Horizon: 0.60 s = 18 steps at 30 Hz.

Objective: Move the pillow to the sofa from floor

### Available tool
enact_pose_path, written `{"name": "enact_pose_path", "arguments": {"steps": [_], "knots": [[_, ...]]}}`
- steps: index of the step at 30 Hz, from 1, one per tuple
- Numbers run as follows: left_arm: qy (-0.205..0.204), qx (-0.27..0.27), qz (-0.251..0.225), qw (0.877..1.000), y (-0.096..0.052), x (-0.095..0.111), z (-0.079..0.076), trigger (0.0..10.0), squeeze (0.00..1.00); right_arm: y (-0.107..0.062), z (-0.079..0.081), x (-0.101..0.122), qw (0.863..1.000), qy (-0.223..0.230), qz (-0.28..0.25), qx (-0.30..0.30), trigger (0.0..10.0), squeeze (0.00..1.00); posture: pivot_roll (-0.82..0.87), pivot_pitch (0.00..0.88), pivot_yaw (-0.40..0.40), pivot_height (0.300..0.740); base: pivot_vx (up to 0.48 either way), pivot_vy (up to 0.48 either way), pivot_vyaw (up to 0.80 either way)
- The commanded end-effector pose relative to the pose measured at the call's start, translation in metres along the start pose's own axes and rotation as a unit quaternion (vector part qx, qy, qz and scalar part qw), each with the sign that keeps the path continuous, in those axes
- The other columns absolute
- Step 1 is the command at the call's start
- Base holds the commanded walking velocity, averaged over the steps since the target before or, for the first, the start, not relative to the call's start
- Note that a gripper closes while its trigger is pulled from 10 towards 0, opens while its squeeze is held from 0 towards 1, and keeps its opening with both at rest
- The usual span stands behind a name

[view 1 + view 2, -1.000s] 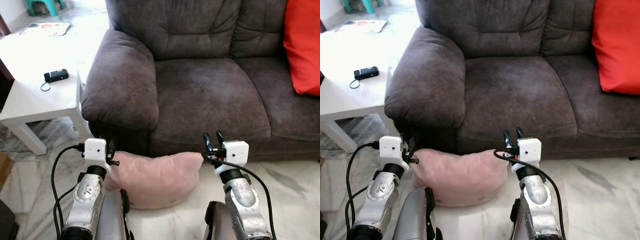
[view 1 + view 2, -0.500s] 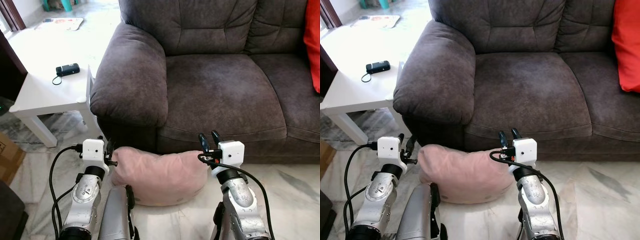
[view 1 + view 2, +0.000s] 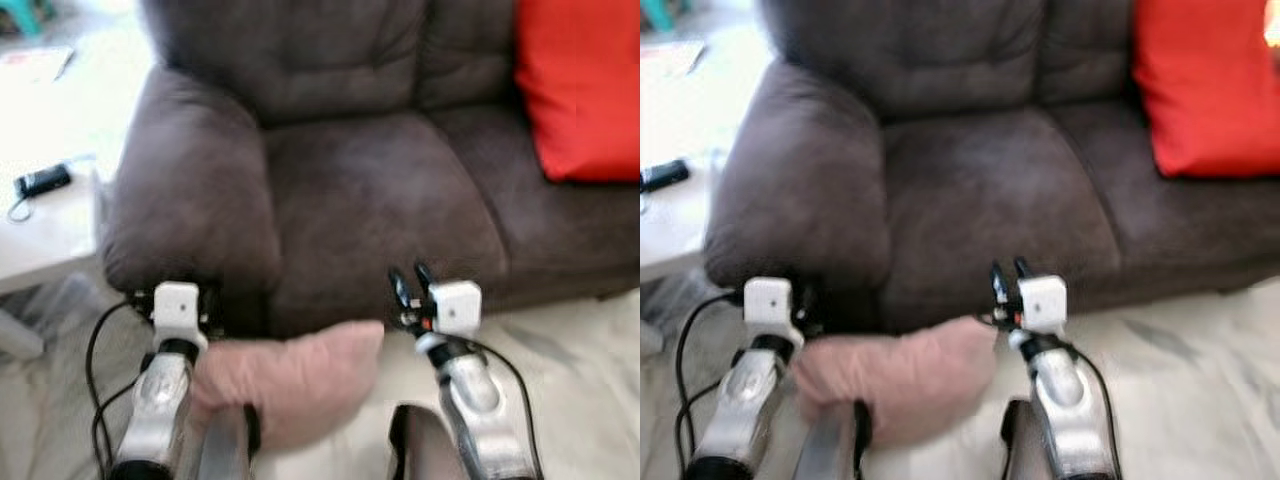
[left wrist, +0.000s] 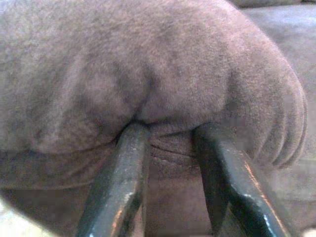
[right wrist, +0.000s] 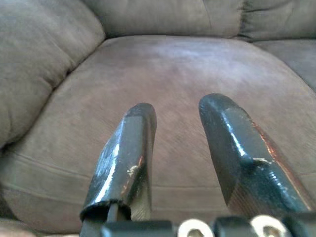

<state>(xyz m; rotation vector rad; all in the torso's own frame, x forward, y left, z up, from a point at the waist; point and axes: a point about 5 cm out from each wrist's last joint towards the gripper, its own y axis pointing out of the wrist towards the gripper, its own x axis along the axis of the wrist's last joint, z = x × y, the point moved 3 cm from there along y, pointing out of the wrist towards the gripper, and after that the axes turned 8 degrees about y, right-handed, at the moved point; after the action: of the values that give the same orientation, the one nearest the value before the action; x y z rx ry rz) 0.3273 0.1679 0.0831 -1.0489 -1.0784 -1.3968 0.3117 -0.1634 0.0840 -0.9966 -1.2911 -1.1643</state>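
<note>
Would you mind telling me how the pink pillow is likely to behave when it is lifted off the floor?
The pink pillow will probably sag and fold, since its plump outline already bulges unevenly between the left pincer and right pincer. It looks light for its bulk. Its matte fabric seems unlikely to slip.
</note>
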Motion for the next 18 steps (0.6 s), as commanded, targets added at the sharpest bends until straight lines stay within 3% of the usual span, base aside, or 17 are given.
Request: {"name": "enact_pose_path", "arguments": {"steps": [1, 7, 12, 18], "knots": [[0.013, -0.001, -0.006, 1.0, 0.0, 0.002, 0.004, 10.0, 0.0, 0.006, 0.022, 0.002, 0.999, 0.014, -0.007, 0.031, 10.0, 0.0, 0.01, 0.113, -0.005, 0.5, 0.0, 0.0, 0.0], [0.01, -0.018, -0.01, 1.0, -0.003, 0.002, -0.001, 10.0, 0.0, 0.005, 0.021, 0.001, 0.999, 0.017, -0.004, 0.029, 10.0, 0.0, 0.01, 0.116, -0.004, 0.5, 0.0, 0.0, 0.0], [0.017, -0.039, 0.016, 0.999, -0.017, -0.009, -0.001, 10.0, 0.0, 0.002, 0.02, -0.001, 0.999, 0.019, 0.002, 0.032, 10.0, 0.0, 0.01, 0.123, -0.003, 0.5, 0.0, 0.0, 0.0], [0.048, -0.067, 0.112, 0.99, -0.044, -0.044, 0.004, 10.0, 0.0, 0.002, 0.021, -0.002, 0.999, 0.019, 0.007, 0.038, 10.0, 0.0, 0.02, 0.126, -0.002, 0.5, 0.0, 0.0, 0.0]]}}
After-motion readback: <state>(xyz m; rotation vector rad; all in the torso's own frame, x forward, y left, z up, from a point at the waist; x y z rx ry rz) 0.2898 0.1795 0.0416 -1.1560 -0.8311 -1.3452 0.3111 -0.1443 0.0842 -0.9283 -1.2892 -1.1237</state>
